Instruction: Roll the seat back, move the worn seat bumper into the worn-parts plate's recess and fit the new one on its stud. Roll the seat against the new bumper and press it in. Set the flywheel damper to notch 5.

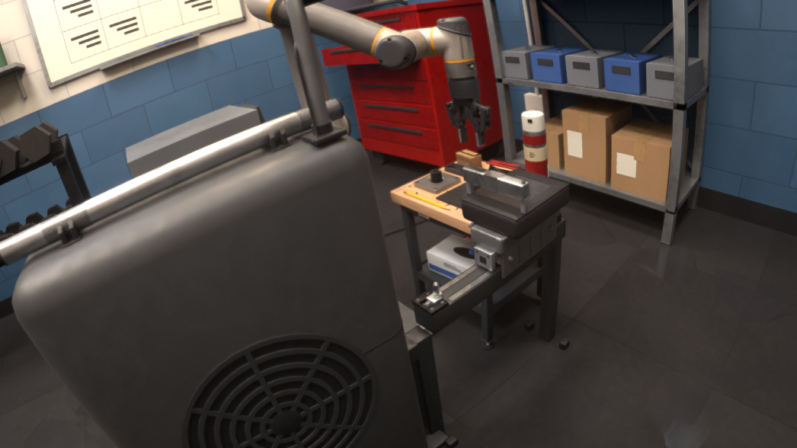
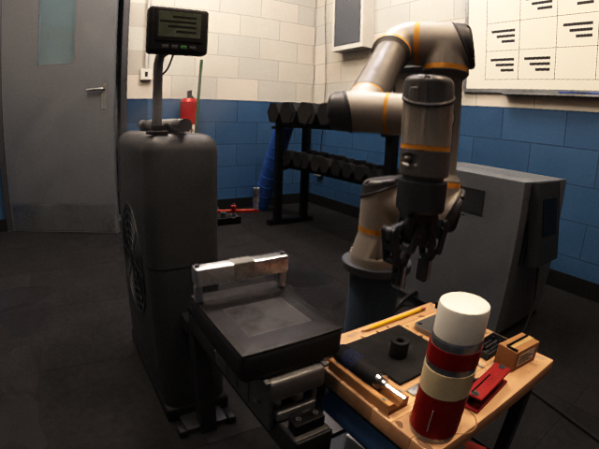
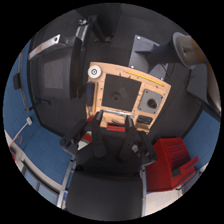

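Observation:
On the small wooden bench beside the rowing machine, a black mat carries a short black bumper (image 2: 399,347) (image 3: 116,97), and a grey worn-parts plate (image 1: 438,183) (image 3: 150,102) next to it has another black bumper (image 1: 435,176) (image 3: 152,103) standing on it. The dark seat (image 1: 513,196) (image 2: 263,321) with its metal handle sits at the bench end of the rail (image 1: 465,281). The stud at the rail's front end (image 1: 433,292) is small and bare-looking. My gripper (image 1: 470,127) (image 2: 411,268) (image 3: 113,121) hangs above the bench's far edge, open and empty.
A red, white and tan spray can (image 1: 534,142) (image 2: 450,365) stands at the bench's corner near the gripper. A small cardboard box (image 2: 517,350), a red tool (image 2: 485,382), a pencil (image 2: 393,318) and a screwdriver (image 2: 367,372) lie on the bench. The flywheel housing (image 1: 212,290) fills the foreground.

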